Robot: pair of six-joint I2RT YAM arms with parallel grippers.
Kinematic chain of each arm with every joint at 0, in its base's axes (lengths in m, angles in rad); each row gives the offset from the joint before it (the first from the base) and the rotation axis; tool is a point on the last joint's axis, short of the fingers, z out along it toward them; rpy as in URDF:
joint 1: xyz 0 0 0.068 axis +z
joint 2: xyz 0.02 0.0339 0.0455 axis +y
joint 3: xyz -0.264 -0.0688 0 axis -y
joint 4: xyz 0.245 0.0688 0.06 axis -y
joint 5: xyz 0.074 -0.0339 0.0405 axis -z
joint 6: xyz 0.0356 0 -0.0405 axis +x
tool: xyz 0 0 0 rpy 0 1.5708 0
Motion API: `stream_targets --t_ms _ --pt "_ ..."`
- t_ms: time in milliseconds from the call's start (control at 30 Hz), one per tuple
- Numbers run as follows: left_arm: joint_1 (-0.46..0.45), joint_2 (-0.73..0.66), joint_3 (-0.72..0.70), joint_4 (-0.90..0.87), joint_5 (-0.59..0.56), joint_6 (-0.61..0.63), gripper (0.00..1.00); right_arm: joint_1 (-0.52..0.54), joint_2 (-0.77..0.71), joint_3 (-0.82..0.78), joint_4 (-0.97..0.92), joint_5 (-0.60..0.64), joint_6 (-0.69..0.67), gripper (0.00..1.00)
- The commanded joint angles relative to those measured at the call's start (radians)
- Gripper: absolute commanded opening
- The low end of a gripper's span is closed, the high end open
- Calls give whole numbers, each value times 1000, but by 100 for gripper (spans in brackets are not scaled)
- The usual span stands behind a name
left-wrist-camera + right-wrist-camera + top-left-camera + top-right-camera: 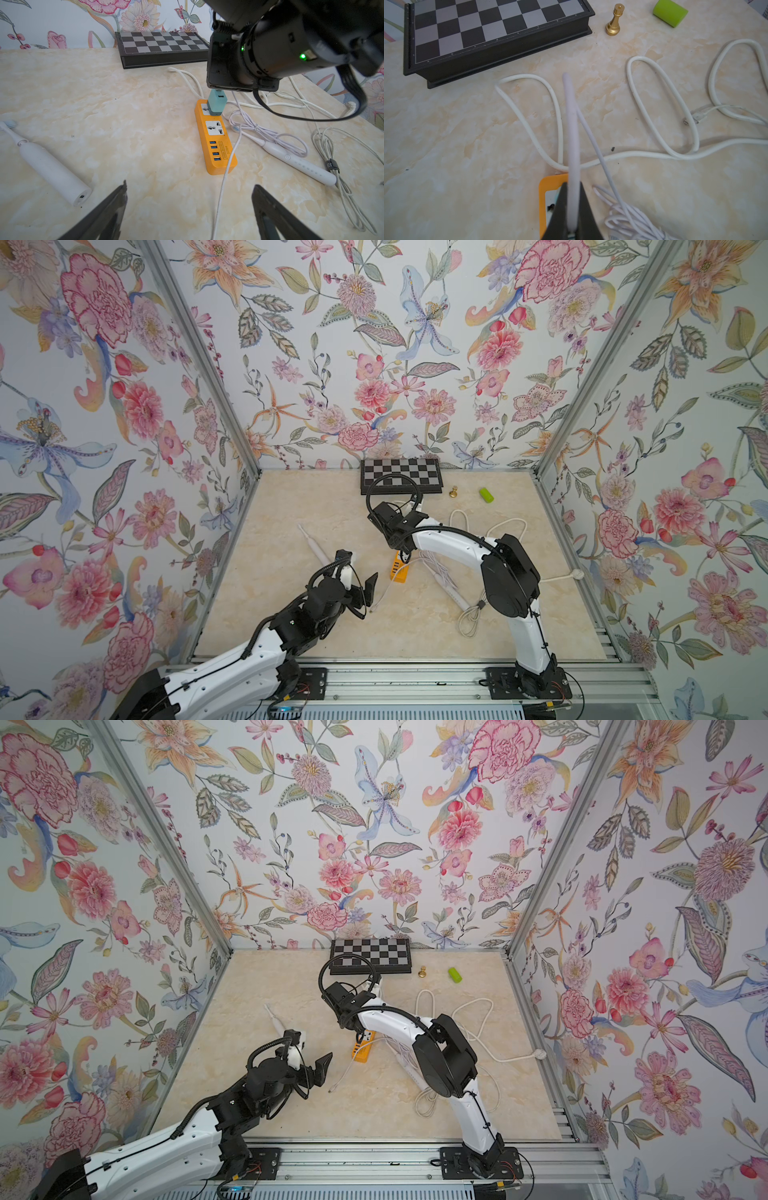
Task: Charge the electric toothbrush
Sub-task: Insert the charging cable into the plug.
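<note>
Electric toothbrush (pixel 52 168): white, lying flat on the table (pixel 124 104), left of centre. The brush head points far-left and the base, with its charging port, faces near-right. It is apart from both grippers. In both top views its base end is hidden under the left wrist.

Left gripper (pixel 190 185): jaws wide apart and empty, hanging over bare table just right of the toothbrush base.

Charging cable (pixel 226 172): thin and white. It runs down from under the right gripper and across the near end of the power strip (pixel 216 145). Its free plug (pixel 372 608) lies on the table close to the left gripper's fingers.

Power strip: orange, mid-table, long axis running near to far. A teal adapter (pixel 216 104) stands upright in its farthest socket.

Right gripper (pixel 572 185): directly above the adapter, jaws closed on the cable (it stands up between the fingers in the right wrist view).

Second toothbrush (pixel 299 164): slim and white, right of the strip, among coiled white leads.

Thick white cord (pixel 643 104): loops over the far right of the table.

Chessboard (pixel 162 44): against the far wall, with a gold chess piece (pixel 613 20) and a green cylinder (pixel 669 12) to its right.
</note>
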Motion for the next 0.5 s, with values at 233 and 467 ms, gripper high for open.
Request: stream_targets --t_ms 233,467 --pt "13 -10 -11 -7 -31 -26 95 -16 78 -153 -76 -207 76 0" --pt "14 -1 3 -8 -22 -27 95 -15 67 -92 -66 -211 33 0"
